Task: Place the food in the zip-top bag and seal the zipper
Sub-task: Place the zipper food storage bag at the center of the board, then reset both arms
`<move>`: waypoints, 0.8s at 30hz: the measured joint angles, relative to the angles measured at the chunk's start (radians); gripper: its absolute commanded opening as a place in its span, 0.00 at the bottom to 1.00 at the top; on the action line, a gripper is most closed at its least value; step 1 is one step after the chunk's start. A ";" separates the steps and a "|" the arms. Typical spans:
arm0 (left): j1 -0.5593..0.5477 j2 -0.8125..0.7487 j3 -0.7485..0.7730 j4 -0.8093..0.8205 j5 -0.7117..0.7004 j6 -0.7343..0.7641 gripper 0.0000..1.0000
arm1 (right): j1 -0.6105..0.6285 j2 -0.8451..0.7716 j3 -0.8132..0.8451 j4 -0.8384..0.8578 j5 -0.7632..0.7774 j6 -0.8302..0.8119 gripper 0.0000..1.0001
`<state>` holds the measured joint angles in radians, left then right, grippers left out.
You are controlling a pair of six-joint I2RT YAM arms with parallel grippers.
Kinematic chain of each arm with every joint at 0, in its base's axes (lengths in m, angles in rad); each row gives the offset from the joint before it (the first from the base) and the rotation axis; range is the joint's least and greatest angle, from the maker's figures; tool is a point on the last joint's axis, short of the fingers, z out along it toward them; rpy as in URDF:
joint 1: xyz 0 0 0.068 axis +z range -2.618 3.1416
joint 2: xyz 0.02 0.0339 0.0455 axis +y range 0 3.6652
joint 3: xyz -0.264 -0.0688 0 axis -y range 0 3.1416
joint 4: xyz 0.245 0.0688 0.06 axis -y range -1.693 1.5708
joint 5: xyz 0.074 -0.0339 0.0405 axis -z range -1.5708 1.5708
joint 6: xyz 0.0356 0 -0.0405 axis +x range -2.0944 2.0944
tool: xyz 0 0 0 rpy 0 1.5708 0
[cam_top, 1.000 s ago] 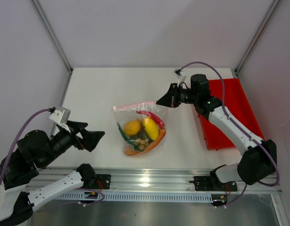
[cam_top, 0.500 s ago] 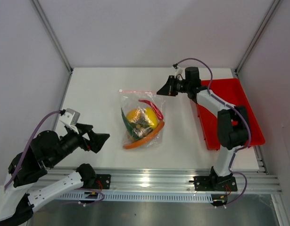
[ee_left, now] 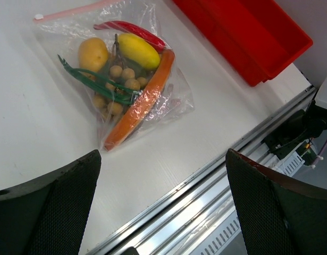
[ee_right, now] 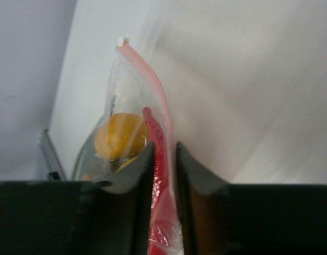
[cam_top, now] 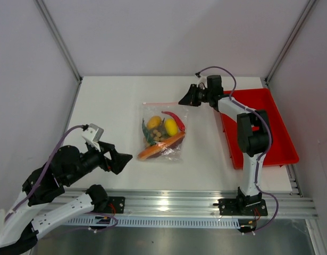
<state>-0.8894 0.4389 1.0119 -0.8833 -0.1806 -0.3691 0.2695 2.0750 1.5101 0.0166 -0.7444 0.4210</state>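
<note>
Two hands show over the white worktop (cam_top: 107, 101). The right hand (cam_top: 181, 101) reaches low to the far right corner of the bag (ee_left: 180, 98), at the end of the zipper (cam_top: 161, 103). In its wrist view its fingers (ee_right: 194, 183) stand only a narrow slit apart with the pink-red strip running between them; whether they pinch it or merely flank it I cannot tell. The left hand (cam_top: 124, 158) hangs at the near left, well apart from the bag, spread wide and holding nothing, its mesh-faced fingers (ee_left: 67, 196) at either side of its wrist view. The bag lies flat near the worktop's middle, zipper along its far edge, and the food is inside it. A round lemon (ee_left: 93, 53) and a long lemon (ee_left: 137, 49) lie side by side, with a red chili (ee_left: 128, 29) just under the zipper. A grape bunch (ee_left: 120, 85) sits in the middle with the green onion (ee_left: 91, 79) crossing it, and the orange melon slice (ee_left: 144, 101) lies along the near-right side. A red tray (cam_top: 277, 127) sits at the right edge, near the bag but apart from it.
</note>
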 measured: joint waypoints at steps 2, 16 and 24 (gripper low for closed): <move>0.000 0.002 -0.016 0.011 0.016 -0.008 0.99 | 0.000 0.005 0.020 -0.026 0.036 -0.010 0.45; 0.000 -0.033 -0.168 0.127 0.131 -0.136 0.99 | 0.105 -0.152 0.087 -0.419 0.639 -0.181 0.99; 0.000 -0.081 -0.251 0.226 0.218 -0.230 0.99 | 0.442 -0.752 -0.245 -0.623 1.011 -0.034 0.99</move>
<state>-0.8890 0.3580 0.7612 -0.6575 0.0372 -0.5991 0.7113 1.3228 1.2648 -0.6067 0.2665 0.3870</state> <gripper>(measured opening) 0.994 0.993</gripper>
